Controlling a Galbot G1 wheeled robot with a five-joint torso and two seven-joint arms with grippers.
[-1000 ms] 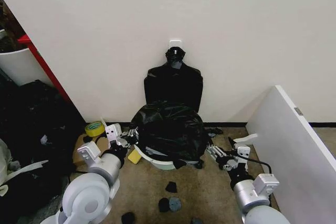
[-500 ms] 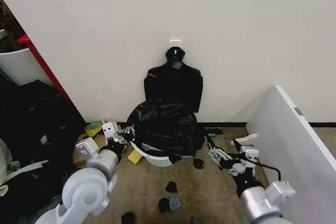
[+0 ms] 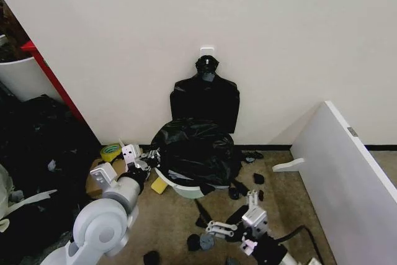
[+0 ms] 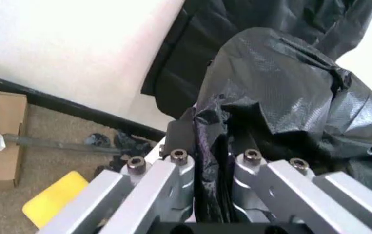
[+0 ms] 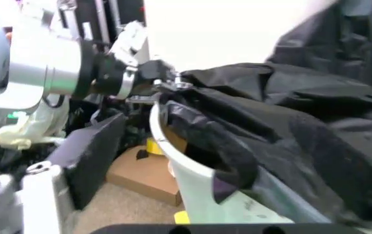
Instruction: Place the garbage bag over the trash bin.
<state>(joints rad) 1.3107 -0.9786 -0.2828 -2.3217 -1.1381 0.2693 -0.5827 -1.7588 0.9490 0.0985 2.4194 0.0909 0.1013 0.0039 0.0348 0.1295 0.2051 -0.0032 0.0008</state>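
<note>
Fingers (image 4: 172, 168) of the left gripper (image 3: 147, 156) are pinched tight on a fold of the garbage bag (image 3: 197, 150), right at the near-left rim of the trash bin (image 3: 186, 188). The right gripper (image 3: 217, 229) is held up at about rim height, in front of the bin and close to it, with its fingers spread and nothing between them.

The bag sits draped across the top of the bin, which stands on the floor against the wall, below a bundle of black bags (image 3: 205, 98) hung there. From the head view the black plastic hides most of the mouth, yet a white arc of rim shows along the front. The right wrist view shows that rim bare on the near side, with the bag's edge curling just above it. So the job looks partly done: the bag is on top but seems not pulled down all round.

The left arm reaches forward and low, its wrist level with the rim.
</note>
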